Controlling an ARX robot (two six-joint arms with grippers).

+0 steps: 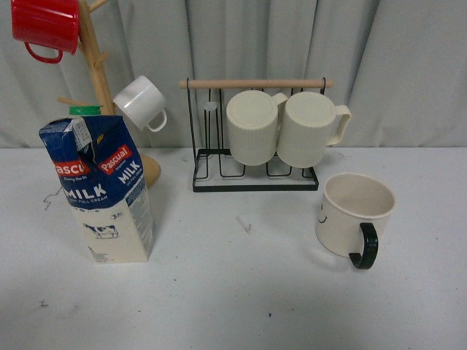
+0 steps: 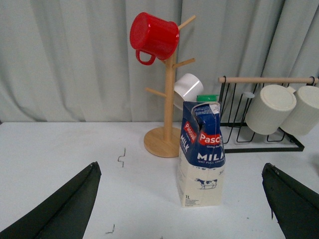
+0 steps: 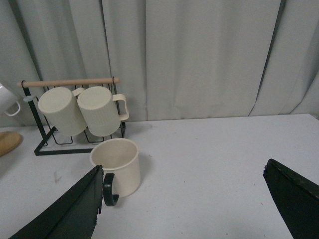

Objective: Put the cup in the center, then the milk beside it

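The cup [image 1: 354, 213], a wide cream-white mug with a black handle and a small smiley face, stands upright on the white table at the right. In the right wrist view it [image 3: 117, 165] stands beyond one fingertip [image 3: 75, 209]. The milk [image 1: 99, 187], a blue and cream carton with a green cap, stands upright at the left. In the left wrist view it [image 2: 201, 153] stands ahead between the spread fingers. My left gripper [image 2: 182, 204] is open and empty. My right gripper [image 3: 182, 204] is open and empty. Neither gripper shows in the front view.
A black wire rack [image 1: 255, 131] with a wooden bar holds two ribbed cream mugs [image 1: 284, 127] at the back. A wooden mug tree [image 1: 98, 65] at the back left holds a red mug [image 1: 46, 28] and a small white cup [image 1: 141, 103]. Grey curtains hang behind.
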